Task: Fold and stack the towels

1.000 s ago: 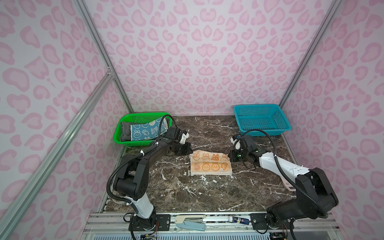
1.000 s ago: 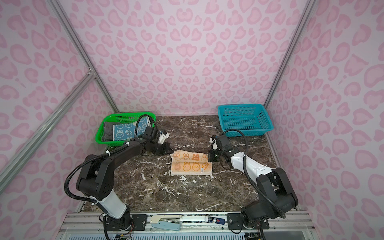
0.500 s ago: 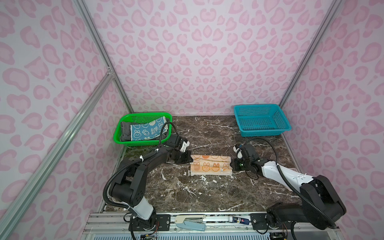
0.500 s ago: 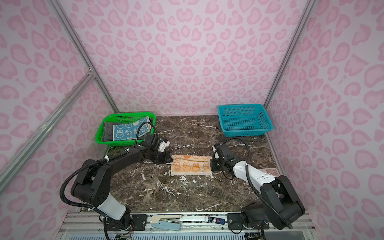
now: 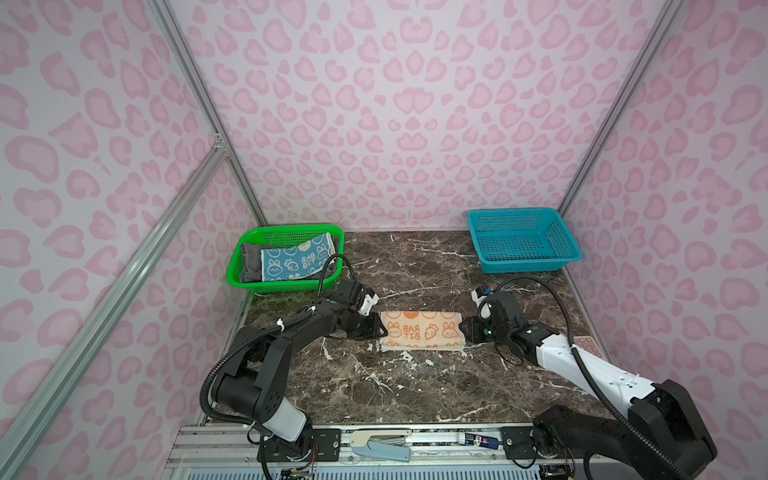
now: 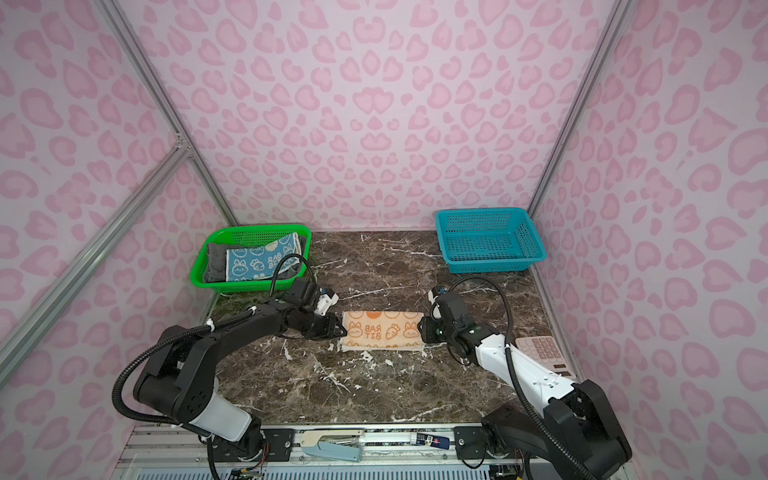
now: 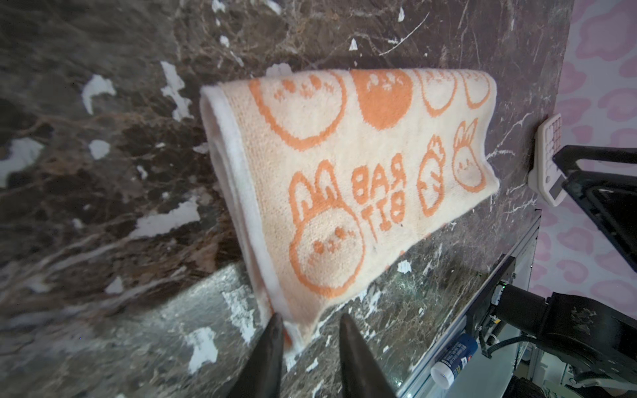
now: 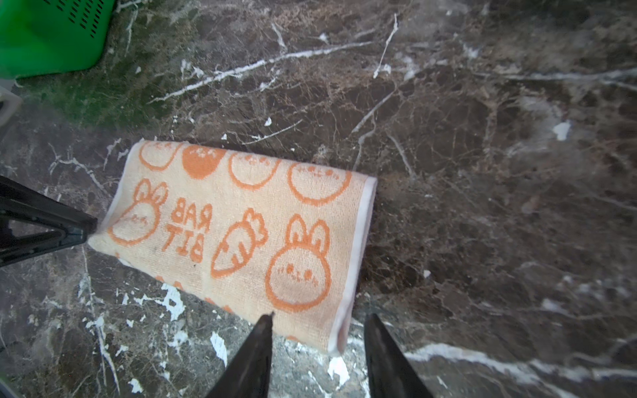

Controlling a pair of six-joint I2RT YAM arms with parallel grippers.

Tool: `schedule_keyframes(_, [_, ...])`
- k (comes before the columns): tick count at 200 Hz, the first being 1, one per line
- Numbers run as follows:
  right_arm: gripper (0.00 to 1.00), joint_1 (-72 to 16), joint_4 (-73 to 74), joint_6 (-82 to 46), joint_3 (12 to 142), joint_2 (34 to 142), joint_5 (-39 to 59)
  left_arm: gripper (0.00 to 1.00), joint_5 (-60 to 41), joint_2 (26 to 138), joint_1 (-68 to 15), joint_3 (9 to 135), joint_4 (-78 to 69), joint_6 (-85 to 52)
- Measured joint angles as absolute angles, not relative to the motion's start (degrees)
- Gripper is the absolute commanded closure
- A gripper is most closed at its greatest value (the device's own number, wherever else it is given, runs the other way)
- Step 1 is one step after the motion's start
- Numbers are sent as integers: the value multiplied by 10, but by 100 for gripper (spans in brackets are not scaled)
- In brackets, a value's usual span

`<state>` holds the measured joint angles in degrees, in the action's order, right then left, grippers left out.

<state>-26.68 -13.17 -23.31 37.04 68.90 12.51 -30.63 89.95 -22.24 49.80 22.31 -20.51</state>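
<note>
The orange-cream rabbit towel (image 5: 420, 334) (image 6: 382, 330) lies folded into a narrow strip at the table's middle. My left gripper (image 5: 380, 328) (image 6: 343, 328) sits at its left end. In the left wrist view the towel (image 7: 344, 179) has a corner between the parted fingers of that gripper (image 7: 310, 320), which is open. My right gripper (image 5: 462, 330) (image 6: 420, 330) is at the right end, also open (image 8: 319, 318), with the towel (image 8: 241, 234) corner between its fingers. The blue rabbit towel (image 5: 295, 262) (image 6: 259, 259) and the dark-grey towel (image 5: 250, 262) (image 6: 216, 259) lie in the green basket.
The green basket (image 5: 282, 286) (image 6: 245, 286) stands at the back left and a teal basket (image 5: 528, 266) (image 6: 490, 266) at the back right. A pink calculator (image 6: 540, 347) (image 7: 548, 162) lies by the right edge. A tube (image 5: 478, 439) rests on the front rail.
Both grippers brought the orange-cream towel's far edge forward over itself, so it is now a narrower strip. The left one came down at its end of the towel, and the jaws of both parted.
</note>
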Motion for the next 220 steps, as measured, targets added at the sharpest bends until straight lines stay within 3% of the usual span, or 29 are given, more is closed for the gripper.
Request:
schedule_keyframes(46, [61,-293,-131,-232,392,754,150,49,-306,886,-225,516,225,-214])
schedule_keyframes(73, [67,-303,-135,-239,400,808,152,56,-321,893,-232,516,221,-225])
schedule_keyframes(141, [70,-315,-184,-250,441,880,132,68,-319,938,-239,492,210,-254])
schedule_keyframes(180, [58,-353,-221,-181,487,849,95,65,-308,937,-239,493,223,-254])
schedule_keyframes(202, [49,-395,-222,-127,503,834,73,46,-298,910,-238,500,231,-256])
schedule_keyframes(220, [38,-440,-217,-77,515,836,53,38,-286,880,-238,512,232,-259])
